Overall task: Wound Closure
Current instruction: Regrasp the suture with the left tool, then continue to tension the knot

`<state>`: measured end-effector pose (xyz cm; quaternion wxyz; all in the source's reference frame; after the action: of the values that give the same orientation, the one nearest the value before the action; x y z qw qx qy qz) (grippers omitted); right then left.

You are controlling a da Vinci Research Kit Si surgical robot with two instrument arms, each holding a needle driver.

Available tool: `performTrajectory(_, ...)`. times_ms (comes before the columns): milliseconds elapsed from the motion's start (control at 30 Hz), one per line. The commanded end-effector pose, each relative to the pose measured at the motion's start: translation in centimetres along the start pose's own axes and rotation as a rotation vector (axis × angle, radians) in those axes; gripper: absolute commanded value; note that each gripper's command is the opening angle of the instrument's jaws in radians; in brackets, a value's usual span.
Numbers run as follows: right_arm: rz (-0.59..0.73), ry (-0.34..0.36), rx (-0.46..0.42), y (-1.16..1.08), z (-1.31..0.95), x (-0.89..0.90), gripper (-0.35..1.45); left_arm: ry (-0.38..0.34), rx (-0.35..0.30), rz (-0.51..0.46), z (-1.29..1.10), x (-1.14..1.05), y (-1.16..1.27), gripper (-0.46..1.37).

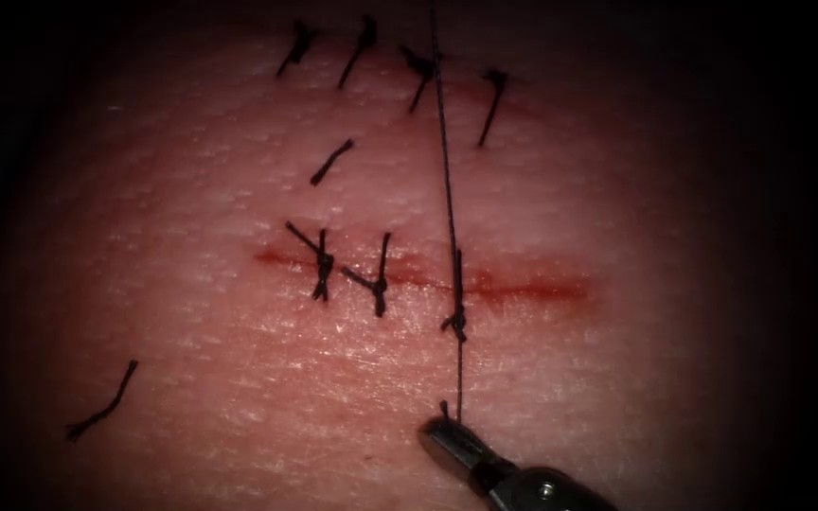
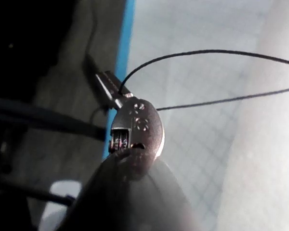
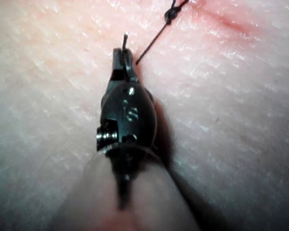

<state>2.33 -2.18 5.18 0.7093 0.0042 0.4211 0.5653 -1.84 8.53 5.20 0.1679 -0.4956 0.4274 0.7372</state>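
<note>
The cut [image 1: 532,287] runs across the tissue [image 1: 636,378], with red fluid along it. Two tied stitches [image 1: 322,265] [image 1: 379,279] cross its left part. A third knot [image 1: 456,325] sits just below the cut, near its middle. From this knot a taut thread [image 1: 445,142] runs straight up out of view, and a short end runs down to my right tool [image 1: 442,428]. In the right wrist view, the right tool [image 3: 124,57] is shut on that short end, low over the tissue. My left tool [image 2: 108,85] is shut on the thread [image 2: 207,51], over a pale bench surface away from the tissue.
A row of several older stitches [image 1: 418,76] lies across the tissue's far part. Loose cut thread ends lie at the upper middle [image 1: 331,161] and lower left [image 1: 101,412]. A blue edge [image 2: 125,43] borders the bench surface beside the left tool.
</note>
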Motion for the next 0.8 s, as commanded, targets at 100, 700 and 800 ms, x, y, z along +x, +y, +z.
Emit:
performTrajectory(100,0.003,0.008,-0.003,0.00,0.01,0.03,-0.35,-0.004,-0.032,-0.012,-0.01,0.04,0.09,-0.35)
performTrajectory(700,-0.014,0.021,-0.002,-0.02,0.05,0.10,-0.35,-0.010,-0.334,-0.530,-0.24,0.36,1.24,1.36)
performTrajectory(800,-0.020,0.019,0.004,-0.03,0.05,0.10,-0.35,-0.028,-0.420,-0.556,-0.53,0.50,1.52,1.36)
